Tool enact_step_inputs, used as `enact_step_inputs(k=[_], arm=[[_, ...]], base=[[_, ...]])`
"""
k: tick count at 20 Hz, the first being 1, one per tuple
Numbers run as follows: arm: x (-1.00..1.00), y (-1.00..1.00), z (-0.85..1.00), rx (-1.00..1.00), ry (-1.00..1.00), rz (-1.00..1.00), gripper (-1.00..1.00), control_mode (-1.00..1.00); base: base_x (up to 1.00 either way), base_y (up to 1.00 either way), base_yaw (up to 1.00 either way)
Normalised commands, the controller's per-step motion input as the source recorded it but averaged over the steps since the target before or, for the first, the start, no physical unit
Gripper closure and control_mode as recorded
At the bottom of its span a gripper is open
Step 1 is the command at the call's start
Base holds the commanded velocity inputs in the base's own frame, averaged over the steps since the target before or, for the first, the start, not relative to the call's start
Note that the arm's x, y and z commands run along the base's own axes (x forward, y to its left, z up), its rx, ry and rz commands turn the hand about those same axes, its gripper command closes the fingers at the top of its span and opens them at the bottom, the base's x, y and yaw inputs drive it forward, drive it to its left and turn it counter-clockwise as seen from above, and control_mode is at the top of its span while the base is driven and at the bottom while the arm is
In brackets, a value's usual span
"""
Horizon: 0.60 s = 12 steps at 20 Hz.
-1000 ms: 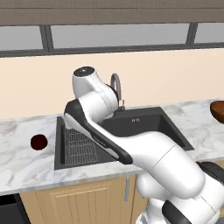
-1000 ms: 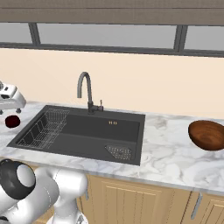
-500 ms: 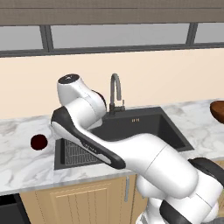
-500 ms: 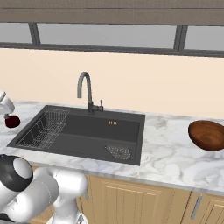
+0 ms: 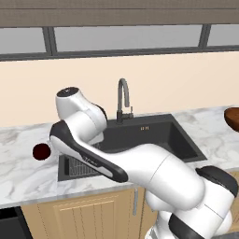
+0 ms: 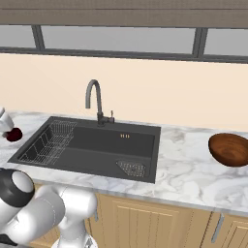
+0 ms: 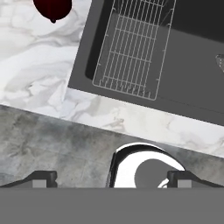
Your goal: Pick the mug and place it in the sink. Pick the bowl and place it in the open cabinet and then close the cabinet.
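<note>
We're seeing flat, even rendered light with no glare and no clear source. The sink (image 6: 92,145) basin is reading dark, shadows are staying faint, and edges are looking soft, slightly blurred throughout.

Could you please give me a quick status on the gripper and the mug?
Gripper open, empty, above the counter edge. Mug on the counter beside the sink, untouched. Nothing between them.
</note>
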Motion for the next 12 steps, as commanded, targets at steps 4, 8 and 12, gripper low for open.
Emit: enact_step_inputs(k=[4,8,12], arm=[[0.00,0.16,-0.05,0.00,0.03,0.01,-1.00,-1.00],[0.00,0.21,-0.06,0.00,0.05,0.00,-1.00,-1.00],[0.13,0.06,-0.16,0.00,0.06,0.00,-1.00,-1.00]], base=[[0.00,0.00,0.00],[0.00,0.00,0.00],[0.00,0.00,0.00]])
